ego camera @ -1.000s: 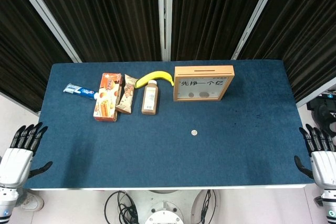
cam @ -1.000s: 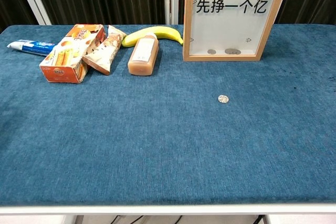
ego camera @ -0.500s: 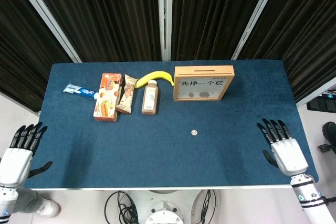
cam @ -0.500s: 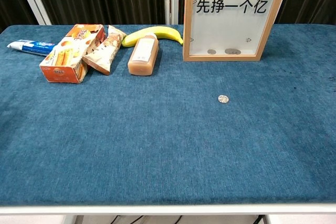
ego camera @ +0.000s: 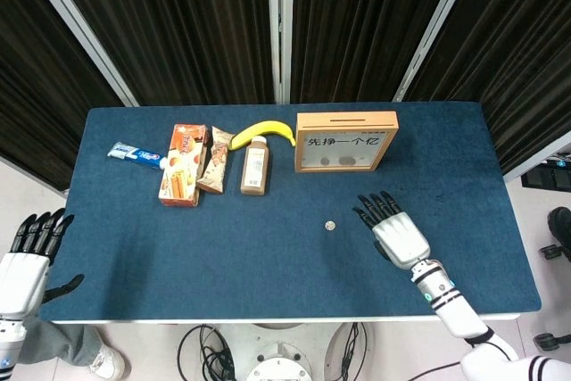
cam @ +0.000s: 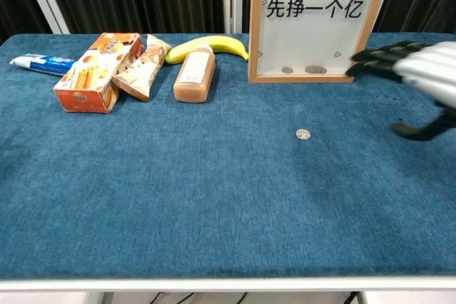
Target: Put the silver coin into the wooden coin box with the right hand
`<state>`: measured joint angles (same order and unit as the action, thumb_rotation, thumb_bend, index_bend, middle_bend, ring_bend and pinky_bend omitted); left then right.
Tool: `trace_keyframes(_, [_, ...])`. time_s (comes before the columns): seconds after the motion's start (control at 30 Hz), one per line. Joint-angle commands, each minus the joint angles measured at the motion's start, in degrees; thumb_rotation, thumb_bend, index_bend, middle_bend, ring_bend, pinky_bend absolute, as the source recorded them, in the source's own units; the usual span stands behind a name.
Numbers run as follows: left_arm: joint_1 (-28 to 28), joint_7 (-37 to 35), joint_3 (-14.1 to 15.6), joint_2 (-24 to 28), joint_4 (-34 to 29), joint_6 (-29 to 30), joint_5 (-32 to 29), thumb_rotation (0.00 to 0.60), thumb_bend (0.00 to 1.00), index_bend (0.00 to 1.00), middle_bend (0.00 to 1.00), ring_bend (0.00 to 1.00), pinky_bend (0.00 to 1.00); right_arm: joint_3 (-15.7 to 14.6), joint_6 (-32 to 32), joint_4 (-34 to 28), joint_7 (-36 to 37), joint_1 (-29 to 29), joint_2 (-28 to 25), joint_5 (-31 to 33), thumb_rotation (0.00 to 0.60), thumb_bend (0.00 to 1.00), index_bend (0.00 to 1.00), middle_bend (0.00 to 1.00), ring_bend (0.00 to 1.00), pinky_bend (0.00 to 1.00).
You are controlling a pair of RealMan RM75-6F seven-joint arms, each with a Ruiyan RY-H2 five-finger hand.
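Observation:
The silver coin (ego camera: 329,226) (cam: 303,134) lies flat on the blue table, in front of the wooden coin box (ego camera: 346,141) (cam: 313,23). The box stands upright at the back, with a clear front pane, a slot on top and a few coins inside. My right hand (ego camera: 397,233) (cam: 417,76) hovers open over the table just right of the coin, fingers spread and pointing toward the box, apart from the coin. My left hand (ego camera: 28,260) stays open off the table's front left corner, seen only in the head view.
Along the back left lie a toothpaste tube (ego camera: 136,155), an orange snack box (ego camera: 183,177), a snack packet (ego camera: 215,172), a juice bottle (ego camera: 255,168) and a banana (ego camera: 264,132). Dark curtains hang behind the table (ego camera: 268,256).
My right hand has swung in from beyond the table's right edge to just right of the coin, and has entered the chest view. The left hand barely moved; the coin stayed put.

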<state>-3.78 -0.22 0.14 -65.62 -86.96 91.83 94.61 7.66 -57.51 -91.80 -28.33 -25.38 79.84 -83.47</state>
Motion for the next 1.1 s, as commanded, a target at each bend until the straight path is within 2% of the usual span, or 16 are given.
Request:
trace_keyframes(0.03, [0.02, -0.25, -0.04, -0.01, 0.16, -0.07, -0.18, 0.600, 0.12, 0.02, 0.00, 0.00, 0.00, 1.01, 2.48, 3.54, -1.49, -2.73, 3.99, 2.92, 0.600, 0.30, 0.22, 0.00, 0.00, 0.00])
trace_keyframes(0.33, [-0.07, -2.11, -0.03, -0.12, 1.65, -0.74, -0.84, 0.600, 0.12, 0.02, 0.00, 0.00, 0.00, 0.67, 4.38, 11.79, -0.71, -5.95, 11.27, 6.16, 0.600, 0.30, 0.24, 0.00, 0.00, 0.00])
trace_keyframes(0.63, [-0.31, -3.75, -0.09, -0.94, 3.92, -1.31, -1.28, 0.600, 0.12, 0.02, 0.00, 0.00, 0.00, -0.23, 3.71, 17.71, 4.44, -8.01, 16.29, 4.48, 0.600, 0.32, 0.30, 0.00, 0.00, 0.00])
trace_keyframes(1.1, [-0.30, -5.90, -0.45, -1.30, 5.60, -1.27, -2.06, 0.600, 0.12, 0.02, 0.00, 0.00, 0.00, -0.71, 2.53, 23.01, 8.57, -9.68, 19.65, 3.64, 0.600, 0.33, 0.38, 0.00, 0.00, 0.00])
